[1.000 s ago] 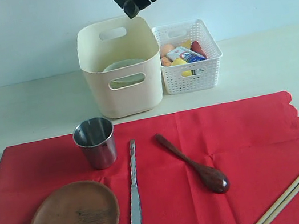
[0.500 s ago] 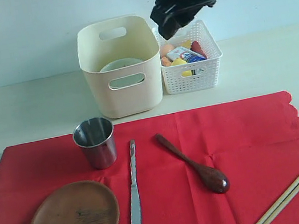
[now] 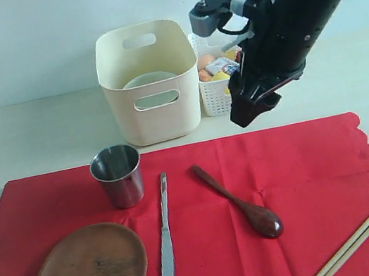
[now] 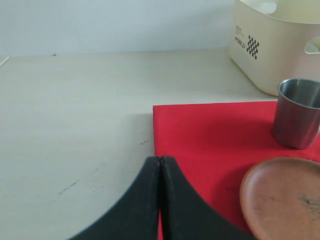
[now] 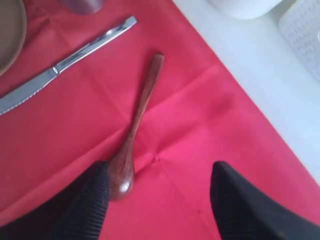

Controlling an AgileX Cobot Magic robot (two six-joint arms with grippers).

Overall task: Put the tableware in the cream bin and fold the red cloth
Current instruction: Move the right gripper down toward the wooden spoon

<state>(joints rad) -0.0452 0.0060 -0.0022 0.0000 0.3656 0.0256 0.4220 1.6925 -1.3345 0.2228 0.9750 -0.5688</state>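
The red cloth (image 3: pixel 205 213) lies spread over the table front. On it stand the steel cup (image 3: pixel 117 175), the brown wooden plate (image 3: pixel 90 274), the silver knife (image 3: pixel 164 236), the dark wooden spoon (image 3: pixel 239 202) and the chopsticks (image 3: pixel 356 239). The cream bin (image 3: pixel 149 80) stands behind, with the pale bowl (image 3: pixel 151 80) inside. My right gripper (image 3: pixel 247 114) hangs open above the cloth's far edge; its wrist view shows the spoon (image 5: pixel 137 125) by one fingertip (image 5: pixel 97 187) and the knife (image 5: pixel 65 62). My left gripper (image 4: pixel 160 162) is shut on nothing above the table, short of the cloth's left side and away from the cup (image 4: pixel 297 112) and plate (image 4: pixel 282 197).
A white lattice basket (image 3: pixel 219 92) holding food items and a milk carton (image 3: pixel 223 67) stands right of the bin, partly hidden behind my right arm. Bare pale table (image 3: pixel 34 136) lies left of and behind the cloth.
My right arm has swung from above the bin, rightward and down past the basket, to just above the cloth's far edge. Nothing on the cloth has moved.
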